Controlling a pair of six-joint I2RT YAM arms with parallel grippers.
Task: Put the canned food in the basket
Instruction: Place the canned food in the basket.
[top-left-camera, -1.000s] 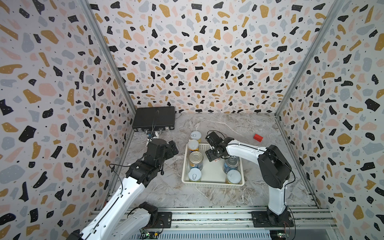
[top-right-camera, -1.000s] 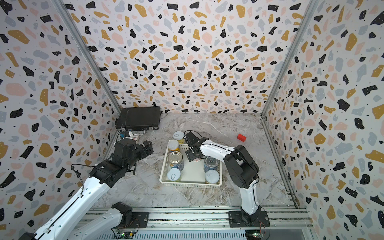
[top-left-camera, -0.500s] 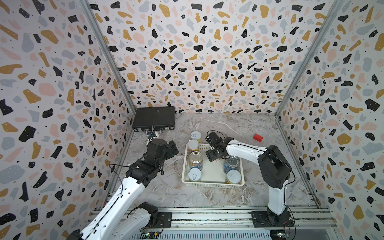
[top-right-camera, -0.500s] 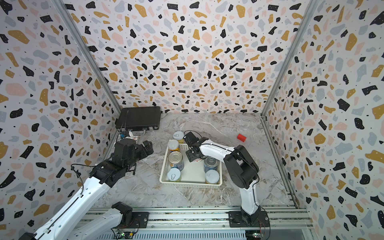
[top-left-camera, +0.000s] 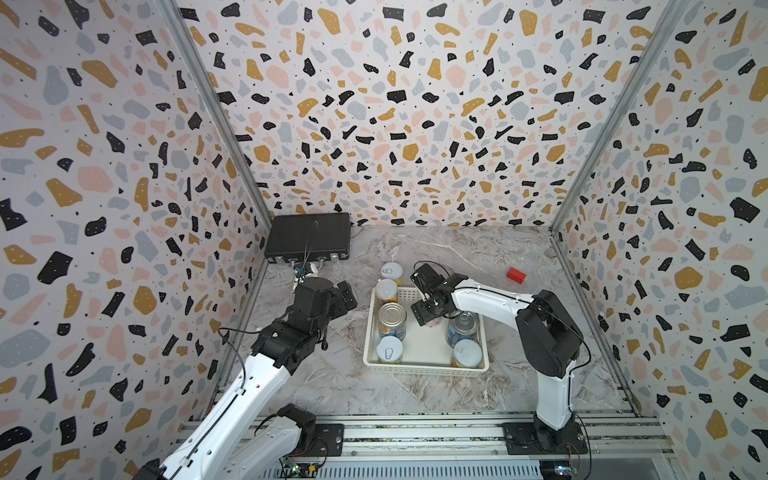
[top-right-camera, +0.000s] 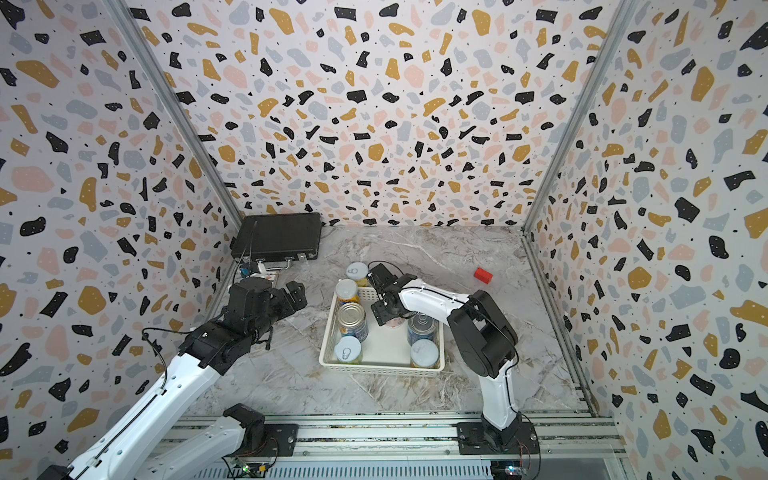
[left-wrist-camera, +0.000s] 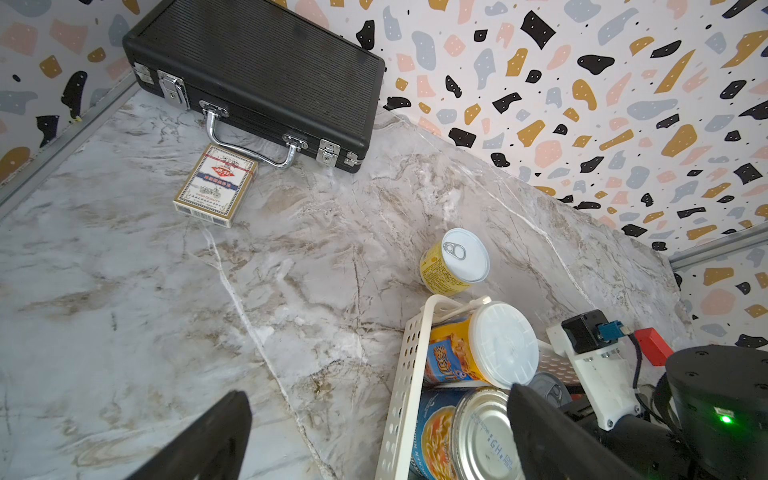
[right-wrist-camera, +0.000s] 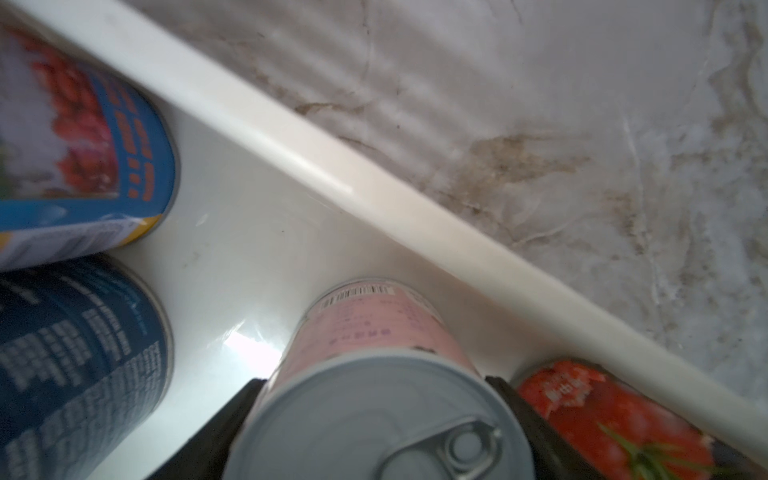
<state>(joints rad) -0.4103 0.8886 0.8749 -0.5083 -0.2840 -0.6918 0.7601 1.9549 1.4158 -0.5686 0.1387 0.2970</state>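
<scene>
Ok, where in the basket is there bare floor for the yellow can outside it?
Bare floor lies down the middle of the basket, toward its near rim, between the metal-topped can and the navy can. The far end is crowded: the right gripper holds the pink can there, near the orange-yellow can.
</scene>
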